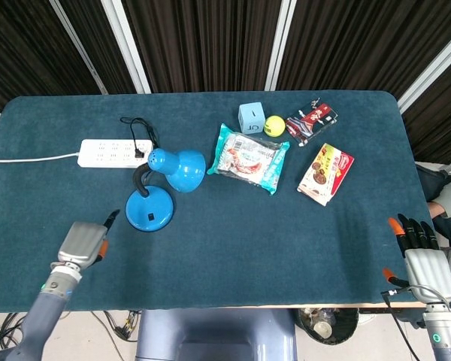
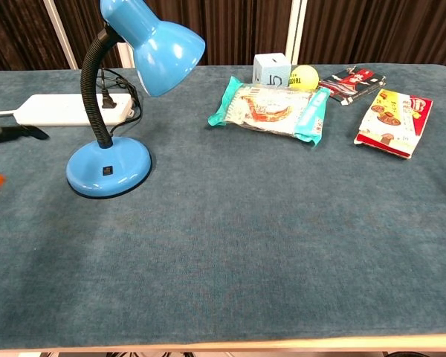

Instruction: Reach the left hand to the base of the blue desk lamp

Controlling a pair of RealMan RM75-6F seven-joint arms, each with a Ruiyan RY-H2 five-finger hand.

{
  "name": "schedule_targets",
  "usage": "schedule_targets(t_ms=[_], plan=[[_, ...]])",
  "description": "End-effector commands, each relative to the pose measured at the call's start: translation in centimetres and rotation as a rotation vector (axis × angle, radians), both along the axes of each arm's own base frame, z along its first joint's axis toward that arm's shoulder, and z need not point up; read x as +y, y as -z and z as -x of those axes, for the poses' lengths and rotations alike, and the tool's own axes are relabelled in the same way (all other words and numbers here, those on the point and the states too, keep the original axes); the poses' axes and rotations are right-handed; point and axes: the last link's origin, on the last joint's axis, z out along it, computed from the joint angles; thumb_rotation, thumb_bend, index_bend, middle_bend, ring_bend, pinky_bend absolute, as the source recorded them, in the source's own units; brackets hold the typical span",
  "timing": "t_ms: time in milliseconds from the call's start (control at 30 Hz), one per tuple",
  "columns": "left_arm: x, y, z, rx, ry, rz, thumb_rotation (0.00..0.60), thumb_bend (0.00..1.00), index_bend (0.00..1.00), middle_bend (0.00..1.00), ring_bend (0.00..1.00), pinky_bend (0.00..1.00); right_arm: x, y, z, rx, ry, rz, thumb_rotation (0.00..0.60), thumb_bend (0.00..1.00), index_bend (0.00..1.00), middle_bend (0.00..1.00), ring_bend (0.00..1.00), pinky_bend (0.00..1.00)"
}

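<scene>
The blue desk lamp stands left of the table's middle, its round base (image 1: 149, 210) (image 2: 108, 166) flat on the cloth and its shade (image 1: 180, 168) (image 2: 154, 39) bent to the right on a black neck. My left hand (image 1: 83, 242) hovers over the table's near left part, a short way left of and nearer than the base, only the index finger extended toward it and holding nothing. In the chest view only a fingertip (image 2: 28, 132) and an orange bit show at the left edge. My right hand (image 1: 426, 259) stays off the near right corner, fingers spread, holding nothing.
A white power strip (image 1: 114, 153) with the lamp's black cord lies behind the lamp. A teal snack bag (image 1: 248, 159), a blue cube (image 1: 251, 117), a yellow ball (image 1: 274, 125), a dark packet (image 1: 311, 121) and a red-yellow packet (image 1: 325, 173) lie to the right.
</scene>
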Motion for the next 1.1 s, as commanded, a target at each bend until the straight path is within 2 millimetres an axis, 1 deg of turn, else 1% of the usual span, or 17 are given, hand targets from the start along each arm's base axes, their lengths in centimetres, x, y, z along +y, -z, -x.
schedule_targets(t_ms=[33,233,433,567,1100], plan=[[0.6,1.4,-0.7,0.010,-0.006,0.012,0.600,0.60,0.04,0.92,0.90,1.00,0.0,0.0,0.0,-0.002,0.001,-0.002,0.600,0.24,0.00,0.00,0.00,0.00],[1.1,2.9,-1.5,0.021,-0.018,0.034,0.600,0.60,0.04,0.92,0.90,1.00,0.0,0.0,0.0,-0.008,0.003,-0.004,0.600,0.23,0.00,0.00,0.00,0.00],[1.7,3.9,-2.5,0.016,-0.012,0.041,0.600,0.60,0.05,0.92,0.90,1.00,0.0,0.0,0.0,-0.013,0.006,-0.010,0.600,0.24,0.00,0.00,0.00,0.00],[1.8,4.5,-3.0,0.027,0.004,0.047,0.600,0.60,0.05,0.92,0.90,1.00,-0.1,0.0,0.0,-0.010,0.005,-0.013,0.600,0.23,0.00,0.00,0.00,0.00],[1.7,6.0,-3.4,0.032,-0.003,0.074,0.600,0.60,0.06,0.92,0.90,1.00,0.0,0.1,0.0,-0.012,0.004,-0.019,0.600,0.24,0.00,0.00,0.00,0.00]])
